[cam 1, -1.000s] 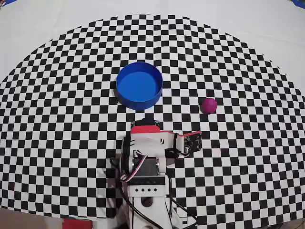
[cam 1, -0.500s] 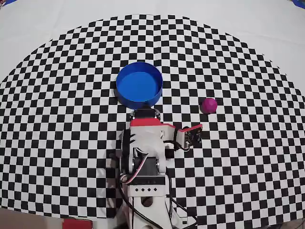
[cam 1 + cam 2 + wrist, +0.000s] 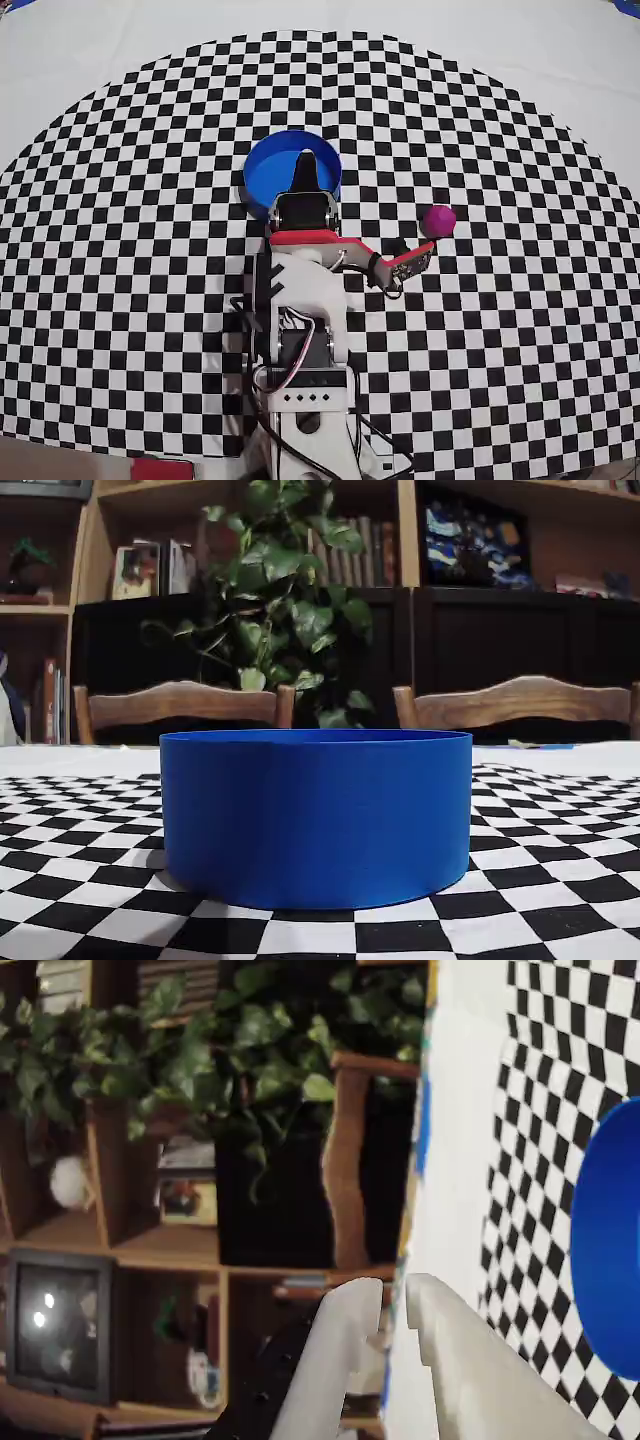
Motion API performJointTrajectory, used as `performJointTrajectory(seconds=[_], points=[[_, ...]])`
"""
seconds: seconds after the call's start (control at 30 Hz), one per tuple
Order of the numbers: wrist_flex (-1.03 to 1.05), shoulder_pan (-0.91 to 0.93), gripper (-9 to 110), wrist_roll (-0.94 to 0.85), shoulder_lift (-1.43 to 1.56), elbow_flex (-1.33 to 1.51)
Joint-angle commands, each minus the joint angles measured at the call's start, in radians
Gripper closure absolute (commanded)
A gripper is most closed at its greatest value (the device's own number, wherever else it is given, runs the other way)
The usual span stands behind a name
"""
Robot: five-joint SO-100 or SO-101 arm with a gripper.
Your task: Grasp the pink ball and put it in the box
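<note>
**Ball off to the side, gripper aimed over the box**

On the checkered cloth, taking the box (image 3: 278,180) as the marker, the pink ball (image 3: 439,220) lies well to its right in the overhead view and a little nearer the robot's base. It sits alone on the squares, touching nothing.

The gripper (image 3: 395,1295) reaches up over the box's near rim, its dark tip above the blue floor in the overhead view. In the wrist view the two pale fingers (image 3: 345,1345) stand nearly together, only a thin slit between them, and nothing is held.

So the ball lies sideways from the fingers, off to their right in the overhead view, not ahead of them. I'd judge the arm must swing right at the base and open its jaws before it can close on the ball. The box looks empty from above.
</note>
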Motion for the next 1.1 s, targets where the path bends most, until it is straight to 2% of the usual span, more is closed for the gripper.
performJointTrajectory(seconds=[0.0,0.2,0.5,0.7,0.77,0.97,1.07], points=[[-0.021,0.002,101,-0.083,0.017,-0.002],[-0.002,-0.003,101,-0.408,0.017,0.017],[0.058,0.003,101,-1.048,0.017,0.017],[0.052,0.003,101,-1.373,0.017,0.017],[0.048,0.003,101,-1.433,0.017,0.017],[0.057,-0.003,100,-1.442,0.017,0.017],[0.054,0.003,86,-1.442,0.017,0.017]])
